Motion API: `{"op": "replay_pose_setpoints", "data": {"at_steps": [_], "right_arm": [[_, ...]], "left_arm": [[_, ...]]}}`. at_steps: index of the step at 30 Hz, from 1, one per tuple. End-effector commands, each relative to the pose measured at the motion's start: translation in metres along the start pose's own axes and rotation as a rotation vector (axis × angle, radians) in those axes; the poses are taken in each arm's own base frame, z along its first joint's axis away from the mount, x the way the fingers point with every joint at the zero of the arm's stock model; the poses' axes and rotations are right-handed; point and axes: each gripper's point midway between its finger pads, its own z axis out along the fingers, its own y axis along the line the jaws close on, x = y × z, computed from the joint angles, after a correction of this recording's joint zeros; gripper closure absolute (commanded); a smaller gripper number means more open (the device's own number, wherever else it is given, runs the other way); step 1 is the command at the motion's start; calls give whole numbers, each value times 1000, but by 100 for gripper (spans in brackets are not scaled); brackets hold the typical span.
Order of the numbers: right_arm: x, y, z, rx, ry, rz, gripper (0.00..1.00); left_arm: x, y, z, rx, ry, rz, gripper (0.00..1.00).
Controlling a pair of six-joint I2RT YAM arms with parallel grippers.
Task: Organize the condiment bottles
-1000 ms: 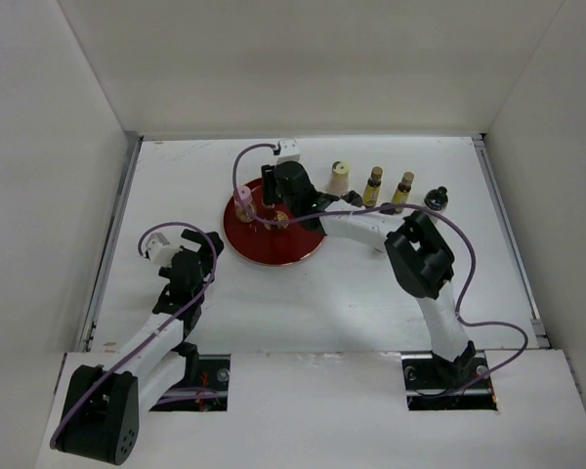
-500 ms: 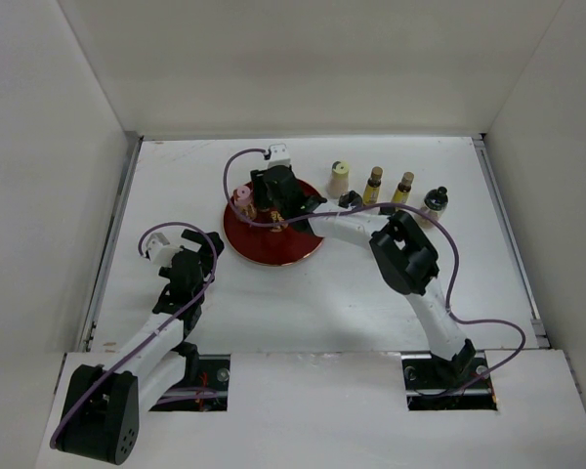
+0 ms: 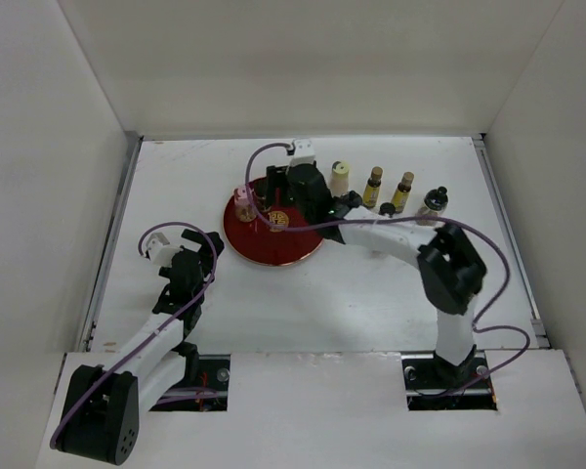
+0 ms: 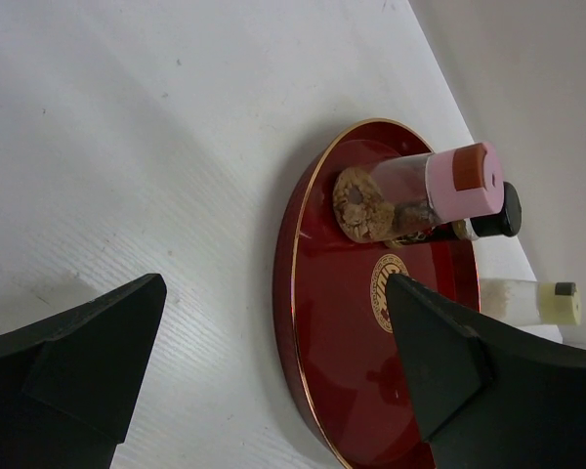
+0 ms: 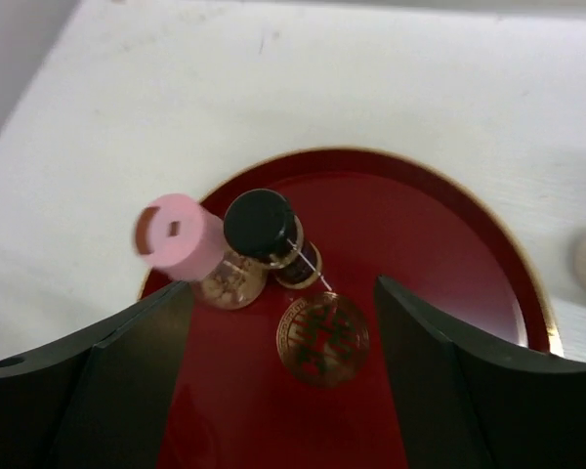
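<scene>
The red round tray (image 3: 273, 244) holds a pink-capped bottle (image 3: 243, 202) and a dark-capped bottle standing side by side at its far left. My right gripper (image 3: 283, 200) hovers open and empty over the tray. In the right wrist view (image 5: 283, 293) the pink-capped bottle (image 5: 181, 237) and the dark-capped bottle (image 5: 262, 227) stand just ahead of its fingers. A cream-capped bottle (image 3: 340, 178), two slim amber bottles (image 3: 374, 186) (image 3: 402, 190) and a dark-capped jar (image 3: 436, 201) stand in a row right of the tray. My left gripper (image 3: 190, 256) is open and empty, left of the tray.
The left wrist view (image 4: 273, 283) shows the tray's rim (image 4: 293, 293), the pink-capped bottle (image 4: 439, 186), the dark-capped bottle (image 4: 498, 210) and the cream-capped bottle (image 4: 527, 301). White walls enclose the table on three sides. A small dark item (image 3: 352, 201) sits by the cream-capped bottle.
My right gripper shifted a little left over the tray, then up and back to the right, and its elbow moved right. The left arm has not moved. The bottles stand where they were.
</scene>
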Motion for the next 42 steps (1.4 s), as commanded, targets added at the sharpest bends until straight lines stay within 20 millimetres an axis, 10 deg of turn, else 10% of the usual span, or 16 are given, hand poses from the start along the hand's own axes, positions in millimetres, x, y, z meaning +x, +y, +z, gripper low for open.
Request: {"op": "replay_pose_setpoints", "data": {"at_steps": [1, 7, 15, 31, 42], "right_arm": [[-81, 0, -57, -49, -195, 90, 25], [-39, -94, -107, 114, -126, 87, 59], [12, -167, -119, 285, 23, 50, 14], [11, -184, -65, 343, 5, 7, 14], [-18, -175, -79, 355, -61, -14, 45]], "left_arm": [[-8, -15, 0, 54, -24, -21, 0], [-9, -16, -1, 58, -30, -25, 0], [-7, -17, 1, 52, -21, -19, 0], [-6, -17, 1, 55, -20, -14, 0], [-6, -17, 1, 54, -23, -12, 0]]}}
